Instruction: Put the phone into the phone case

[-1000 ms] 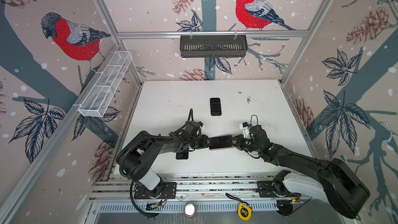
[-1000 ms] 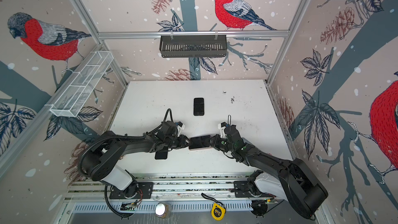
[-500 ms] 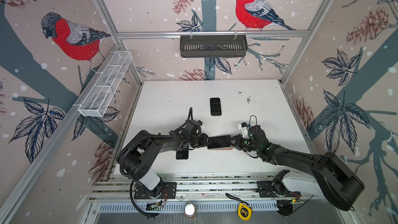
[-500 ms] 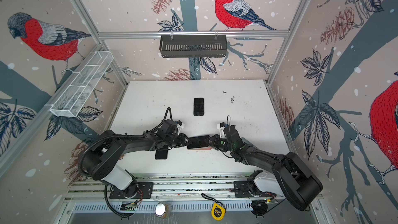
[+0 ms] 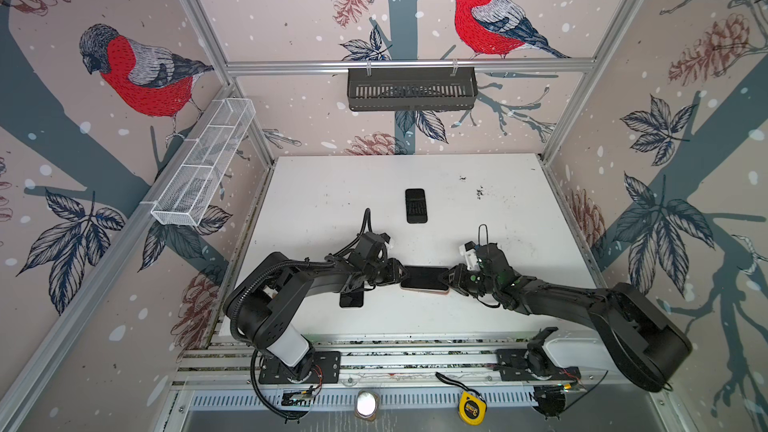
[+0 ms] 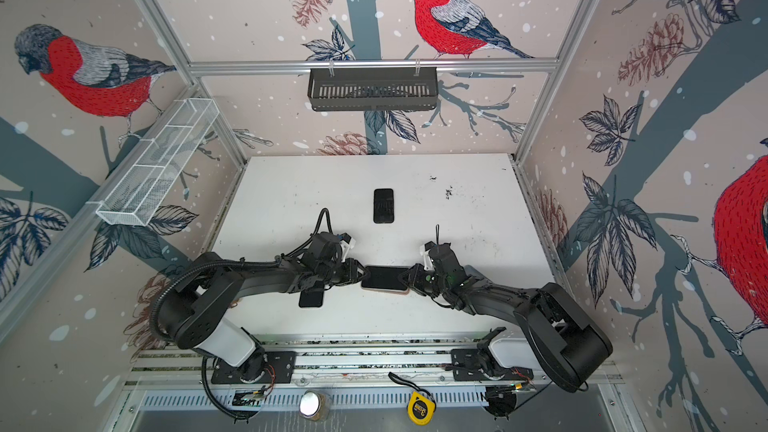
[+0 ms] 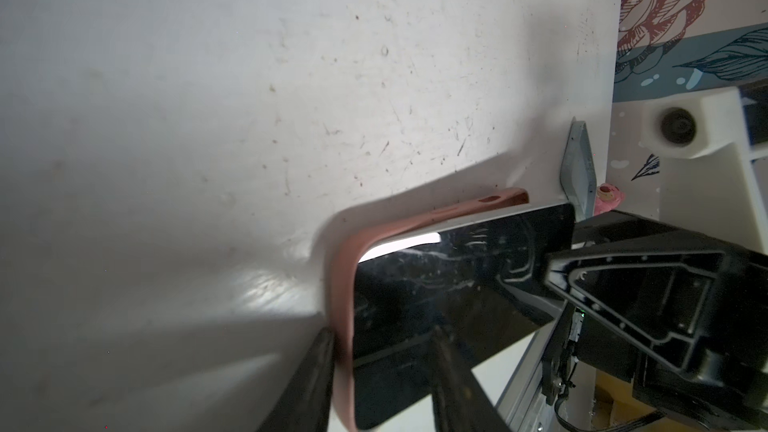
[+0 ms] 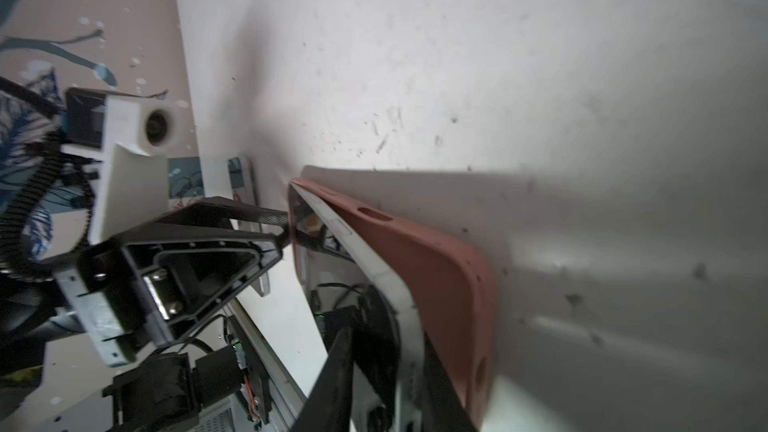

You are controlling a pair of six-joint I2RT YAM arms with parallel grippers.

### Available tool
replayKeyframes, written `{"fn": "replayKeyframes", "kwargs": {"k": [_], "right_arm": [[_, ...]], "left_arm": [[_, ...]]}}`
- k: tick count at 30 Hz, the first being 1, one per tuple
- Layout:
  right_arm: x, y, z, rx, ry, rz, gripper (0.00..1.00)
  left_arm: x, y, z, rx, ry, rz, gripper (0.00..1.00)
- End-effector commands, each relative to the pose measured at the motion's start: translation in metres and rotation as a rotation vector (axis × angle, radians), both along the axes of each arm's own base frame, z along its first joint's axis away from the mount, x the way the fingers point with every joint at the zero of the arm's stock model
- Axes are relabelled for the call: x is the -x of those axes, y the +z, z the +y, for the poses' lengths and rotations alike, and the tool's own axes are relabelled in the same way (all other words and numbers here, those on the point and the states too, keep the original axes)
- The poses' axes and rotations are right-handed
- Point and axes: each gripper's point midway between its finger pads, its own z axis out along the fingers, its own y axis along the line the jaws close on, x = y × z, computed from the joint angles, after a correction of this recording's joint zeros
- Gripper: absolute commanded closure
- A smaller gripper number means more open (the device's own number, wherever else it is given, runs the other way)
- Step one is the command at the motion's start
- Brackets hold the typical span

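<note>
On the table (image 5: pixel 332 201), left gripper (image 5: pixel 398 276) stands part open around one end of the pink case (image 5: pixel 424 291) and phone (image 5: pixel 424 278); right gripper (image 5: pixel 451 276) sits at their other end, hold unclear.

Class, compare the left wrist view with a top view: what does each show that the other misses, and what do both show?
Only the left wrist view: the slot cut in the rim of the pink case, which wraps a corner of the phone. Only a top view: a second black phone farther back and a tape measure. Both: phone and case together over the white table.
</note>
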Motion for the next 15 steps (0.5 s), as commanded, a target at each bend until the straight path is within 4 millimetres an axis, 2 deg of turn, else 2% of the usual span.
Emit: {"fn": "replayKeyframes", "kwargs": {"k": [1,6,8,15], "right_arm": [[0.006,-0.011,-0.01,0.089,0.021,0.014,0.61],[0.003,-0.008,-0.011,0.119,0.029,0.0,0.44],[0.001,-0.008,-0.015,0.158,0.034,-0.013,0.4],[-0.01,0.002,-0.027,0.293,0.04,-0.07,0.39]], "left_arm": [[0.001,0.004,-0.005,0.032,-0.016,0.001,0.61],[0.002,0.004,-0.005,0.033,-0.018,0.003,0.61],[0.001,0.004,-0.005,0.032,-0.018,0.002,0.61],[0.003,0.002,-0.004,0.026,-0.024,0.006,0.61]]}}
